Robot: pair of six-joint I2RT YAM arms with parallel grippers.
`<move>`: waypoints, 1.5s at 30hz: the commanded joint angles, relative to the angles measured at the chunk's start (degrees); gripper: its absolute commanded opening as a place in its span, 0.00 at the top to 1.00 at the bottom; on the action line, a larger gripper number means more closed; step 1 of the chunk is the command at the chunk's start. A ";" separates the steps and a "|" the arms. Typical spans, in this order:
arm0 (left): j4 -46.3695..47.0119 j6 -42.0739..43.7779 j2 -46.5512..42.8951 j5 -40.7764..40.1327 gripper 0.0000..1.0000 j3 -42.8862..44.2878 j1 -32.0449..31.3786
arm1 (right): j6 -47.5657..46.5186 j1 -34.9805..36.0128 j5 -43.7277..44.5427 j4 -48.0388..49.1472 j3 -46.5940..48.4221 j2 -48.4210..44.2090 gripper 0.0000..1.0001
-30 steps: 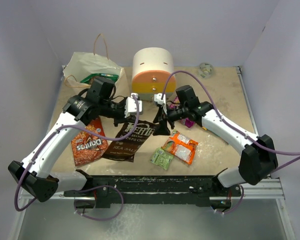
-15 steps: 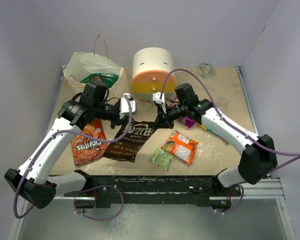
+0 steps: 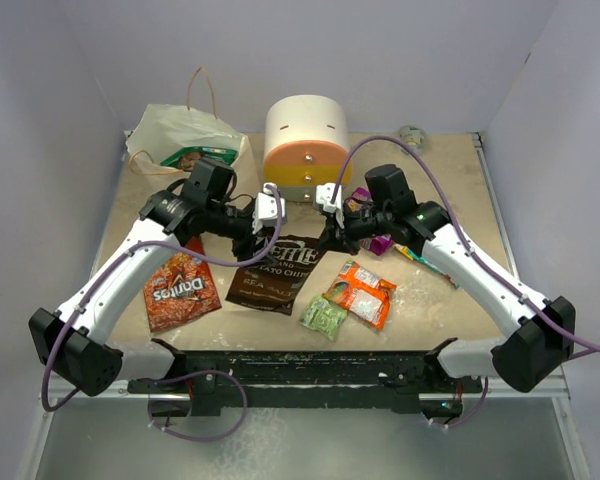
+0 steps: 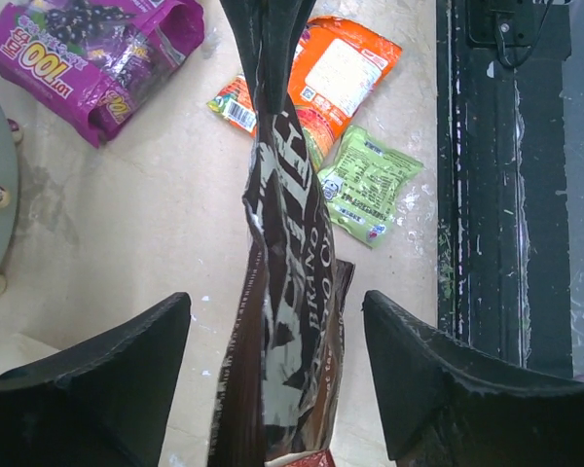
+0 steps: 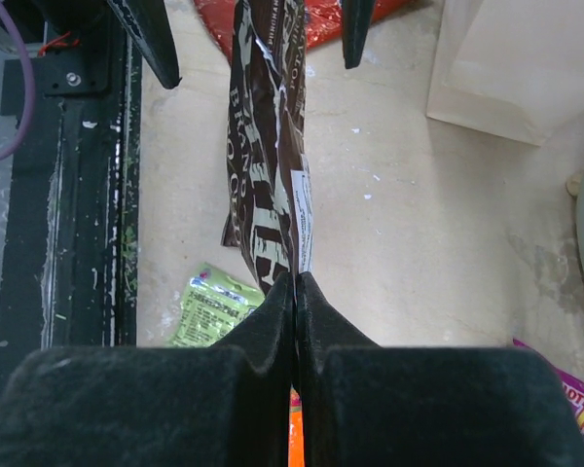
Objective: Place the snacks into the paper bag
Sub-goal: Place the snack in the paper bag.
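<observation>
The right gripper pinches shut on one end of the brown chip bag, whose long axis runs to the left gripper, jaws wide astride the other end; the paper bag lies beyond, at the table's far-left corner.

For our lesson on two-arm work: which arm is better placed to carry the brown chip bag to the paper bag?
Left, probably: the right fingers are shut on the chip bag, but the left fingers stand open either side of it. The paper bag sits leftward, too.
</observation>
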 commanded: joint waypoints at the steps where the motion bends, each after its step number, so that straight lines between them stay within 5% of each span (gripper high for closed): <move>1: 1.29 -1.26 0.70 3.23 0.29 1.22 -0.32 | -1.38 -0.17 0.89 1.26 0.35 -2.29 1.00; 12: 0.59 -0.33 -0.47 4.23 1.00 0.53 -0.32 | -2.07 -0.30 0.91 1.94 -1.32 -3.56 0.96; 14: -0.56 0.92 -1.17 3.68 1.00 1.47 -0.32 | -2.33 -0.85 0.48 0.85 -1.07 -3.88 0.83; 18: -4.26 3.69 -2.42 2.82 1.00 5.17 -0.28 | -3.34 -3.25 -1.03 -0.38 -1.62 -5.53 0.33; 20: -6.40 5.22 -3.15 2.11 1.00 7.44 -0.31 | -3.24 -5.08 -1.02 0.90 -2.65 -6.68 0.22; 30: -13.74 5.29 -4.51 -0.15 1.00 24.17 0.98 | 0.15 -18.52 0.14 6.29 -13.30 -17.25 0.19; 35: -13.26 -2.26 -1.47 1.14 1.00 36.56 5.34 | 0.37 -23.45 2.12 6.78 -18.13 -20.86 0.19; 41: -12.46 -5.88 2.11 -7.72 1.00 50.87 6.52 | 0.09 -26.00 3.37 6.11 -20.05 -21.75 0.19; 45: -12.52 0.02 3.13 -11.50 1.00 56.91 6.54 | 0.26 -27.18 2.80 6.79 -20.80 -21.98 0.19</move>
